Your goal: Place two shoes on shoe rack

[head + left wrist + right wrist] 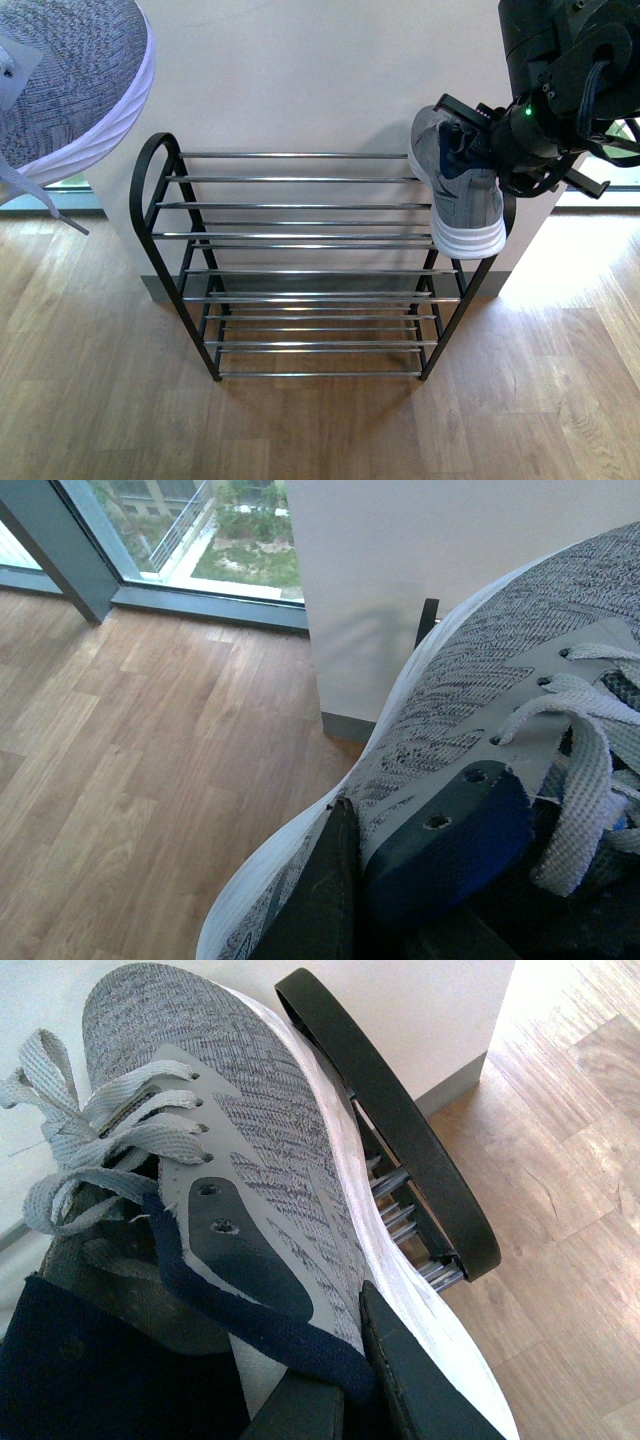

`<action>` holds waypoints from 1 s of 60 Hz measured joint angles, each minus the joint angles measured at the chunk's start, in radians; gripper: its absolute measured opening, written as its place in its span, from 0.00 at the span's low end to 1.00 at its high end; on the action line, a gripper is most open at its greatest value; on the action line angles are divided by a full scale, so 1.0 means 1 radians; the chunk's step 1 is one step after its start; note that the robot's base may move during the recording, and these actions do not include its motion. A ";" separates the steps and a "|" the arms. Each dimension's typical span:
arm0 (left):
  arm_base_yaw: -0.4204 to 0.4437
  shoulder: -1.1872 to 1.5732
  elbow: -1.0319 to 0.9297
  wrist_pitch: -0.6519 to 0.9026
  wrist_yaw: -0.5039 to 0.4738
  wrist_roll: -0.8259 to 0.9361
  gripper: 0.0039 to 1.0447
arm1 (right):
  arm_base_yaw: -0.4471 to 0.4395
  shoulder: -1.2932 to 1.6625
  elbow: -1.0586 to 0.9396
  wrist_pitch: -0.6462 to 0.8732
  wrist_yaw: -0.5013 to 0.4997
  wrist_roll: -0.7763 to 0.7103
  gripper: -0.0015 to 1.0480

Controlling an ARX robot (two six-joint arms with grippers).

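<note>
The left shoe [70, 70] fills the near upper-left corner, aloft, a lace dangling. The left claw [410, 890] is clamped on its collar, one dark finger [330, 890] pressed to the outer side. The shoe hangs left of the rack [300, 235], above the wood floor [300, 430]. The right claw [478, 140] grips the right shoe [465, 205] at the collar, heel toward the camera. Its sole is over the top rods at the rack's right end, just beside the black side frame [400, 1130]. Whether it touches the rods is unclear.
</note>
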 joint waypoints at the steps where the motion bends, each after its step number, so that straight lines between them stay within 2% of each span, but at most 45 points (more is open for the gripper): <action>1: 0.000 0.000 0.000 0.000 0.000 0.000 0.01 | 0.000 0.006 0.004 0.000 -0.001 0.003 0.01; 18: 0.000 0.000 0.000 0.000 0.000 0.000 0.01 | -0.015 0.108 0.082 0.010 0.002 0.002 0.01; 42: 0.000 0.000 0.000 0.000 0.000 0.000 0.01 | -0.052 0.135 0.122 0.045 -0.010 -0.072 0.02; 46: 0.000 0.000 0.000 0.000 0.000 0.000 0.01 | -0.053 0.135 0.121 0.051 -0.022 -0.077 0.09; 60: 0.000 0.000 0.000 0.000 0.000 0.000 0.01 | -0.053 0.034 0.003 0.144 -0.097 -0.107 0.44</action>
